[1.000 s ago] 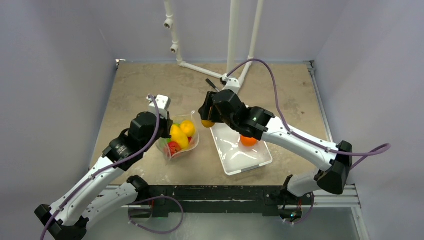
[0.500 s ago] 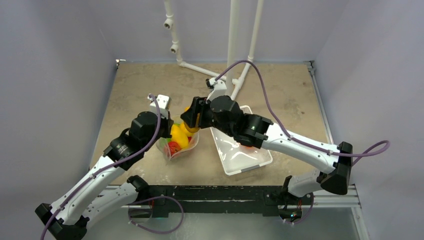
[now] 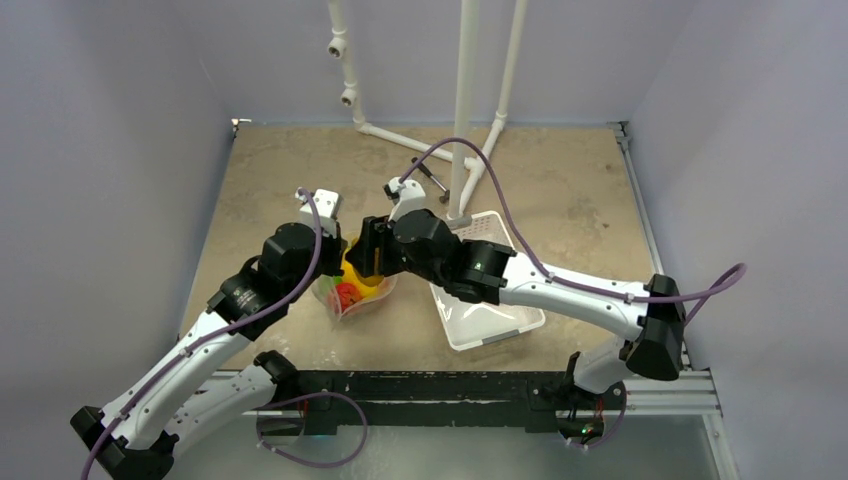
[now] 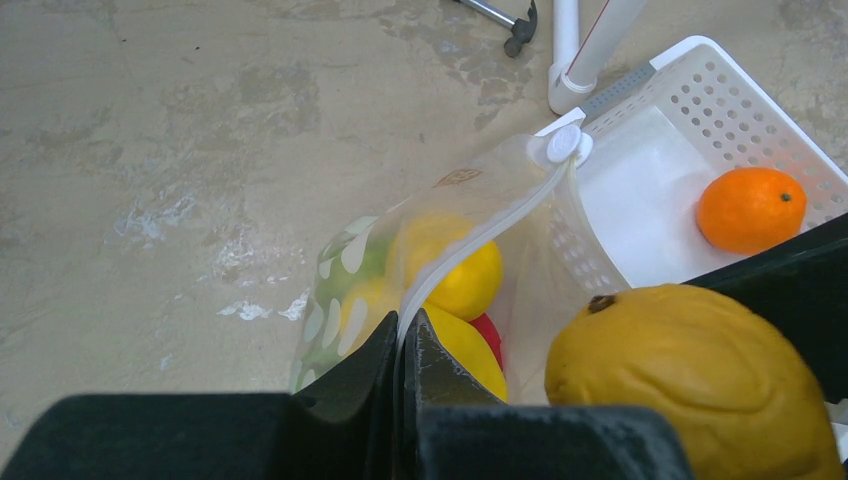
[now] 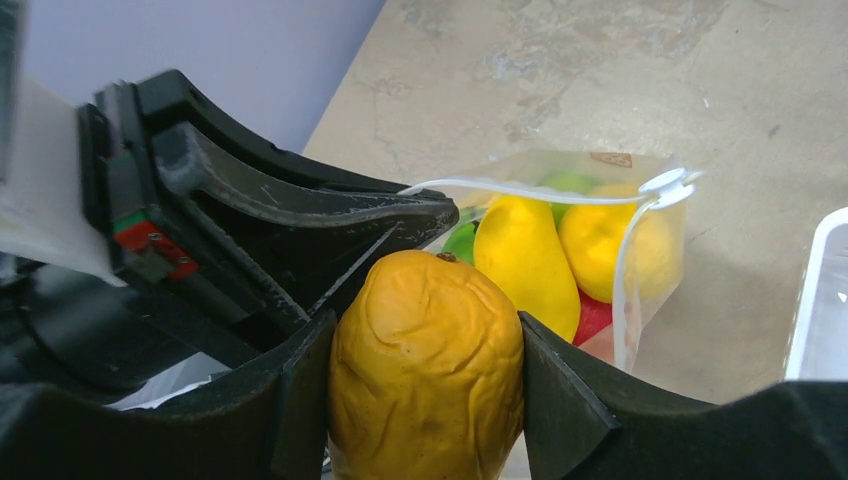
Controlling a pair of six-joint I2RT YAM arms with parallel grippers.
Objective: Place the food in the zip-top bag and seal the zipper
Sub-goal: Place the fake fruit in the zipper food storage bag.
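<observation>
The zip-top bag (image 3: 352, 297) stands on the table with its mouth open. It holds yellow lemons (image 4: 462, 272), a red piece (image 4: 488, 335) and a green piece (image 4: 362, 262). My left gripper (image 4: 404, 345) is shut on the bag's zipper (image 4: 482, 238) and holds that edge up. My right gripper (image 5: 425, 372) is shut on a wrinkled yellow-orange fruit (image 5: 428, 360), right at the bag's mouth beside the left gripper. The bag's other fruits (image 5: 525, 262) show just beyond it. An orange (image 4: 750, 208) lies in the white tray (image 4: 702, 75).
The white perforated tray (image 3: 492, 327) sits right of the bag, partly under my right arm. White pipe posts (image 3: 465, 100) rise behind it. A small hammer-like tool (image 4: 508, 20) lies at the back. Walls close both sides.
My right arm moved a little left from between the tray and the bag to the bag's mouth, carrying the yellow-orange fruit. It now hides the orange in the top view. My left arm held still.
</observation>
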